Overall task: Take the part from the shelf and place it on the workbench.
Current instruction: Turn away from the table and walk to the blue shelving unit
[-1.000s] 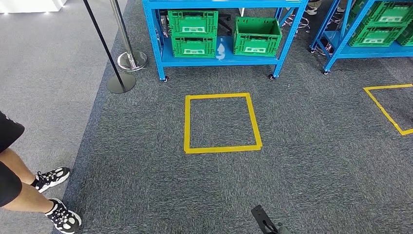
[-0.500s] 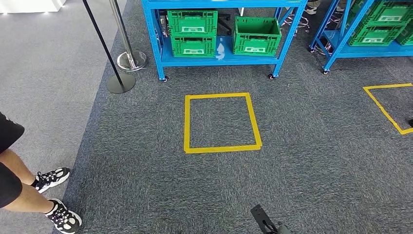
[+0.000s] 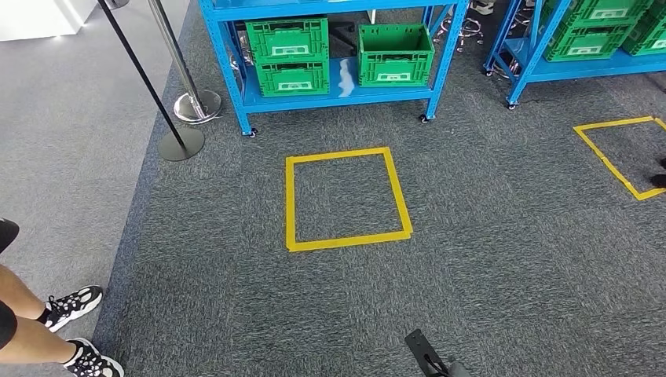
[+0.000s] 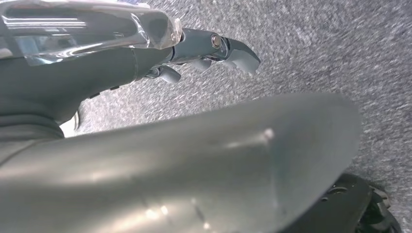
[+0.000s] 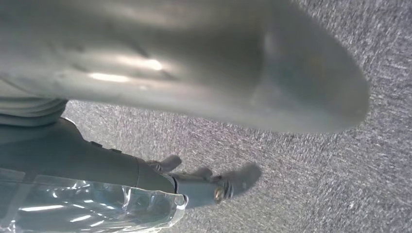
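Over grey carpet point(image 3: 487, 259), both the left hand point(image 4: 214, 48) and right hand point(image 5: 204, 182) hang empty, fingers apart, partly hidden.

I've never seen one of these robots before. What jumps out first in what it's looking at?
A square of yellow tape lies on the dark grey carpet at the middle of the head view. Beyond it stands a blue shelf on wheels, holding green crates on its lowest level. At the lower left, a person's legs in black-and-white sneakers stand close by.
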{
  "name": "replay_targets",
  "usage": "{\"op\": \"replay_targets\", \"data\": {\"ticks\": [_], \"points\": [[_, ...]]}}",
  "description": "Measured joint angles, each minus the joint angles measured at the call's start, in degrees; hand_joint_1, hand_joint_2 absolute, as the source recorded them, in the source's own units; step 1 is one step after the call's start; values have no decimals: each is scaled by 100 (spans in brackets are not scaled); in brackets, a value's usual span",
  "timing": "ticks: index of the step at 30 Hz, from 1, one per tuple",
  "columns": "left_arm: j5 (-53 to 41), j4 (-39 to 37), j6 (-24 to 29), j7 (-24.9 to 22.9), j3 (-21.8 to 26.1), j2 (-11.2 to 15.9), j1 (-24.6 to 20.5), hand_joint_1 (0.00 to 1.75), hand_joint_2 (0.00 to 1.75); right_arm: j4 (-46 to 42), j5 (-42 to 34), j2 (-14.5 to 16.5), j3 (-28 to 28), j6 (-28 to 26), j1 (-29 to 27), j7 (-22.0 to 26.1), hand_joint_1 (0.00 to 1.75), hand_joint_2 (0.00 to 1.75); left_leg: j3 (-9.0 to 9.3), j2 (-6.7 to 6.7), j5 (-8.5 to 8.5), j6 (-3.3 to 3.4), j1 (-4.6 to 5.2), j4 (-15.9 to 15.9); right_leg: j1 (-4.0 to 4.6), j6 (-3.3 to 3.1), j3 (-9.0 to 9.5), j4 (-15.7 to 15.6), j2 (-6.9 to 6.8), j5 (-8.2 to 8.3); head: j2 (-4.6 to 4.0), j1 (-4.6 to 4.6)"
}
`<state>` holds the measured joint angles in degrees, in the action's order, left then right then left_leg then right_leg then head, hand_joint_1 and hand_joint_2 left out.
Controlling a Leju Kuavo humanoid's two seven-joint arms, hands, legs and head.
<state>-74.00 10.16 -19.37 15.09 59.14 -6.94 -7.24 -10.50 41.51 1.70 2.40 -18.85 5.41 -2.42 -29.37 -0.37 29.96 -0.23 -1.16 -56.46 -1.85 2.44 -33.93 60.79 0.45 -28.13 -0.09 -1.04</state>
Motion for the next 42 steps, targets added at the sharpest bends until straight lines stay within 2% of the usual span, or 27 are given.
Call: {"op": "replay_targets", "data": {"ticks": [2, 3, 6, 7, 8, 9, 10, 12, 13, 15, 17, 19, 21, 22, 23, 24, 26, 28, 30, 33, 34, 36, 37, 38, 39, 41, 42], "points": [[-1, 1, 0, 1, -1, 5, -7, 0, 0, -1, 2, 3, -6, 1, -2, 2, 0, 0, -58, 5, 125, -71, -17, -149, 2, -148, 97, -164, 13, 25, 0, -8], [-1, 1, 0, 1, -2, 4, -12, 0, 0, -1, 2, 3, -9, 1, -1, 2, 0, 0, -164, 8, 245, -83, -22, -357, 0, -181, 104, -167, 12, 22, 0, -13], [-1, 1, 0, 1, -2, 3, -14, 0, 0, -1, 2, 4, -15, 1, -4, 2, 0, 0, -773, 11, 717, -96, -21, -1504, 23, -233, 108, -168, 8, 4, 0, -20], [-1, 1, 0, 1, -2, 3, -10, 0, 0, 0, 2, 4, -17, 1, -6, 2, 0, 0, -927, 10, 745, -89, -20, -1747, 32, -240, 112, -168, 9, -2, 1, -20], [-1, 1, 0, 1, -2, 3, -7, 0, 0, 0, 2, 3, -19, 1, -7, 2, 0, 0, -977, 10, 654, -76, -17, -1765, 38, -246, 122, -167, 14, -8, 1, -20], [-2, 1, 0, 1, -2, 3, -6, 0, 0, -1, 2, 3, -22, 1, -6, 2, 0, 0, -911, 10, 466, -55, -11, -1551, 41, -247, 137, -167, 21, -16, 1, -20], [-3, 1, 0, 1, -2, 3, -7, 0, 0, -1, 2, 4, -25, 1, -5, 2, 0, 0, -751, 8, 220, -24, -1, -1157, 42, -242, 157, -168, 29, -26, 1, -22], [-7, 1, 0, 1, -3, 8, -19, 0, 0, -1, 2, 6, -32, 2, -3, 2, 0, 0, -425, 5, -67, 27, 35, -426, 52, -210, 179, -170, 41, -49, 0, -21], [-8, 1, 0, 1, -4, 10, -26, 0, 0, -1, 3, 7, -37, 2, -4, 2, 0, 0, -340, 2, -107, 40, 55, -228, 54, -182, 180, -174, 45, -55, 0, -19], [-9, 1, 0, 1, -5, 11, -31, 0, 0, 0, 4, 5, -45, 3, -7, 2, 0, 0, -312, 0, -85, 51, 85, -143, 47, -106, 187, -210, 48, -51, 0, -19], [-10, 1, 0, 2, -5, 9, -29, 0, 0, -2, 4, 4, -47, 3, -7, 2, 0, 0, -255, 2, -115, 100, 68, -87, 31, -36, 182, -176, 38, -92, 1, -13], [-10, 1, 0, 2, -6, 8, -32, 0, 0, -4, 7, 3, -48, 3, -1, 2, 0, 0, -189, 14, -137, 154, 46, -37, 32, 1, -25, 265, 21, -327, 2, -1], [-10, 1, 0, 1, -6, 7, -30, 0, 0, -3, 8, 0, -48, 4, -8, 2, 0, 0, -171, 23, -121, 187, 63, -38, 41, 22, -434, 1050, 13, -637, 1, 5], [-10, 1, 0, 1, -6, 6, -27, 0, 0, -2, 8, -2, -49, 5, -17, 2, 0, 0, -162, 25, -110, 199, 74, -39, 43, 25, -603, 1338, 13, -698, 1, 4], [-10, 1, 0, 1, -6, 5, -26, 0, 0, -2, 8, -3, -49, 5, -25, 2, 0, 0, -148, 22, -96, 206, 82, -41, 45, 19, -676, 1424, 13, -651, 0, 4], [-10, 1, 0, 2, -6, 5, -25, 0, 0, -2, 8, -4, -50, 5, -30, 2, 0, 0, -123, 17, -78, 206, 88, -42, 46, 3, -626, 1264, 12, -494, 0, 5], [-10, 1, 1, 3, -6, 2, -24, 0, 0, -2, 8, -4, -50, 7, -32, 6, 0, 0, -58, 8, -27, 186, 97, -46, 57, -51, -264, 463, -1, -73, 1, 5], [-10, 1, 4, 6, -6, 0, -24, 0, 0, -2, 8, -3, -50, 12, -26, 13, 0, 0, -32, 4, 21, 140, 118, -61, 83, -102, 23, -125, -18, 116, 1, -1], [-11, 1, 13, 10, -6, 1, -22, 0, 0, -2, 9, -1, -50, 15, -31, 19, 0, 0, -34, 3, 42, 88, 123, -60, 113, -141, 70, -222, -20, 100, 1, -6], [-12, 1, 45, 28, -6, -2, -18, 0, 0, -3, 10, -1, -58, 16, -32, 30, 0, 0, -112, 4, 173, -9, 96, -225, 82, -223, 99, -260, -20, 96, 1, -14], [-12, 1, 56, 35, -6, -1, -18, 0, 0, -3, 10, 3, -61, 16, -28, 33, 0, 0, -243, 5, 307, -41, 88, -477, 64, -249, 112, -271, -21, 90, 1, -23], [-12, 1, 68, 43, -6, 4, -12, 0, 0, -3, 11, 12, -63, 19, -29, 36, 0, 0, -670, 6, 631, -81, 72, -1259, 58, -276, 119, -271, -23, 66, 1, -36], [-12, 1, 71, 45, -6, 7, -4, 0, 0, -2, 13, 17, -64, 21, -33, 36, 0, 0, -875, 7, 717, -93, 62, -1594, 55, -277, 126, -271, -23, 54, 0, -33], [-12, 1, 72, 48, -6, 9, 4, 0, 0, -2, 15, 19, -65, 23, -36, 36, 0, 0, -996, 7, 698, -98, 53, -1751, 49, -271, 140, -271, -21, 40, 0, -35], [-12, 1, 73, 51, -6, 11, 11, 0, 0, -2, 18, 20, -67, 25, -38, 36, 0, 0, -1003, 8, 567, -100, 46, -1681, 40, -259, 164, -271, -18, 22, 0, -33], [-12, 1, 74, 58, -6, 16, 14, 0, 0, -2, 27, 22, -69, 25, -36, 36, 0, 0, -703, 10, 112, -98, 37, -964, 13, -213, 237, -271, -9, -26, 0, -36], [-11, 1, 74, 60, -6, 17, 12, 0, 0, -2, 33, 23, -69, 25, -33, 35, 0, 0, -516, 9, -33, -92, 45, -571, 14, -177, 267, -269, -4, -54, 0, -41]]}}
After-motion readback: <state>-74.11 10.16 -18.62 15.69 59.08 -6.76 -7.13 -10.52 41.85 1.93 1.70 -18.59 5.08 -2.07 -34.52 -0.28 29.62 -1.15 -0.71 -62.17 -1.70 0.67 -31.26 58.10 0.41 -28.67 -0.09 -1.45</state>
